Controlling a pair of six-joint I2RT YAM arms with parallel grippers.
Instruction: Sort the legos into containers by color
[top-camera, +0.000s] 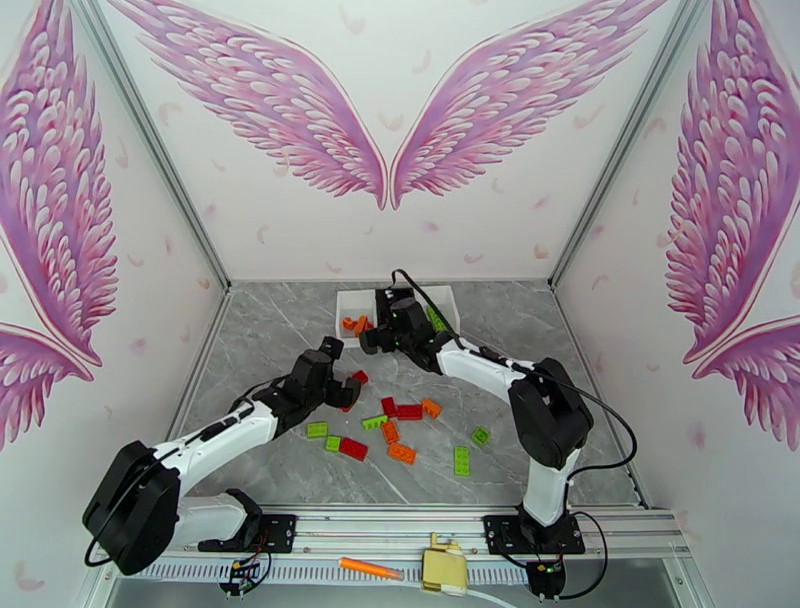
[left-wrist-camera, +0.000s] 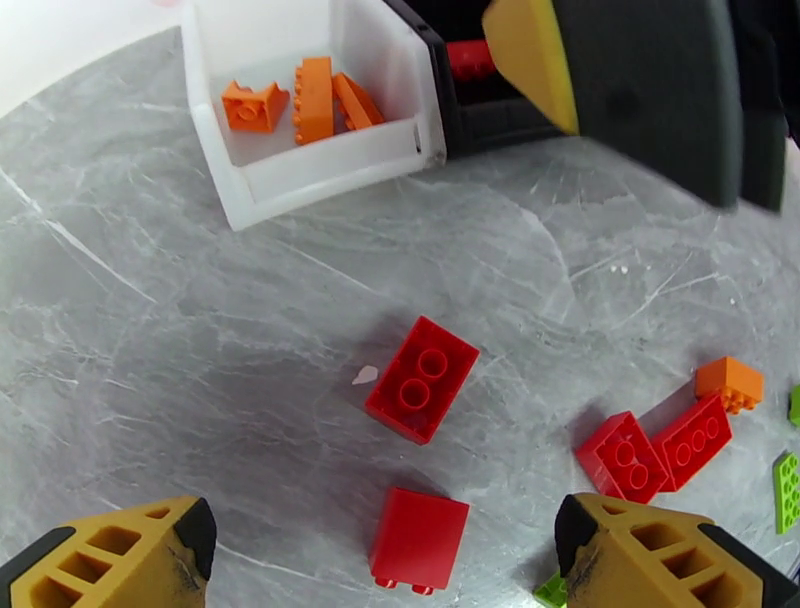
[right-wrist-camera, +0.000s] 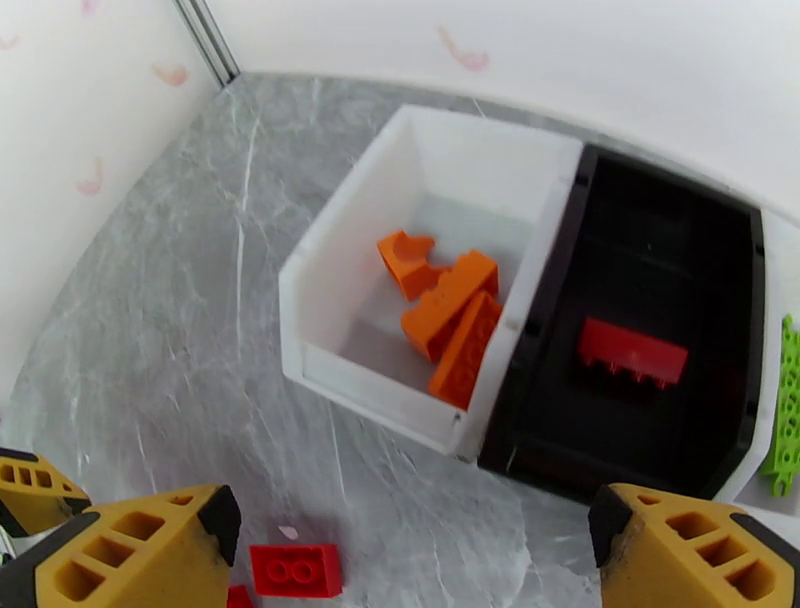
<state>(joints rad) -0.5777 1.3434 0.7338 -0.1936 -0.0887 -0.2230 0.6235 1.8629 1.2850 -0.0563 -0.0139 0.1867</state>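
left end effector (left-wrist-camera: 385, 530) released, hovering near a sideways red brick (left-wrist-camera: 422, 378) on the tabletop (left-wrist-camera: 200, 350); square the fingers (left-wrist-camera: 120, 550) to its long sides before descending. right end effector (right-wrist-camera: 415, 515) released, empty, near the black bin (right-wrist-camera: 660, 240).

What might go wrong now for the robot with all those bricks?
The left gripper hangs open over an overturned red brick and a sideways red brick lying close together; closing on one may knock the other away. The right gripper hovers near the black bin and might bump its front wall.
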